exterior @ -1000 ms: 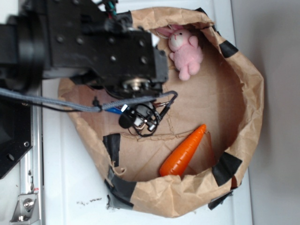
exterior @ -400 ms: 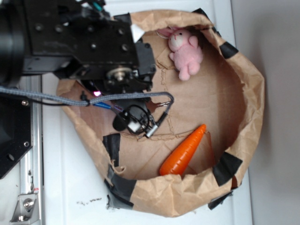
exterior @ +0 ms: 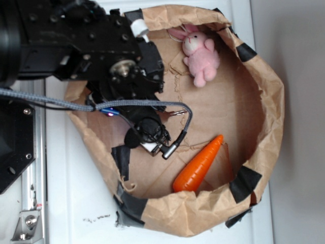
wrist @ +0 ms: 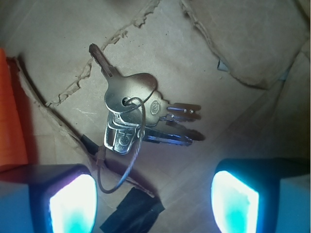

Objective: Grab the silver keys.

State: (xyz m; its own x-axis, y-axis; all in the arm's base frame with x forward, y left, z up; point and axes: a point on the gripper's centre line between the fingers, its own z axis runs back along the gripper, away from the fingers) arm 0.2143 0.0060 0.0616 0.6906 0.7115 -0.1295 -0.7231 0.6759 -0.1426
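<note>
Wrist view: silver keys (wrist: 133, 114) lie flat on brown paper (wrist: 228, 43) at centre frame, several blades fanned from a thin wire ring. One long blade points to the upper left; two or three others point right. A wire loop trails down from the bunch toward the lower left. End effector (wrist: 153, 199) is spread wide, its two fingertips (wrist: 73, 199) glowing cyan at the lower left and lower right corners of the frame. The keys sit above the gap between the fingertips and touch neither. A strip of black tape (wrist: 131, 213) lies at the bottom edge between them. An orange edge of the carrot (wrist: 9, 116) shows at the far left.

Exterior view: black robot arm (exterior: 76, 46) fills the upper left and reaches over the left side of a crumpled brown paper bag (exterior: 269, 101), rolled down into a bowl shape and patched with black tape, sitting on a white desk (exterior: 76, 203). The end effector (exterior: 147, 134) hangs low inside the bag, left of centre, with a braided grey cable (exterior: 51, 101) looping across it. Only the tips of the keys can be made out here; the arm covers the rest. Orange carrot (exterior: 199, 163) lies tilted at lower centre of the bag, just right of the end effector. A pink plush bunny (exterior: 201, 53) rests against the upper inside wall, well apart from the carrot.
</note>
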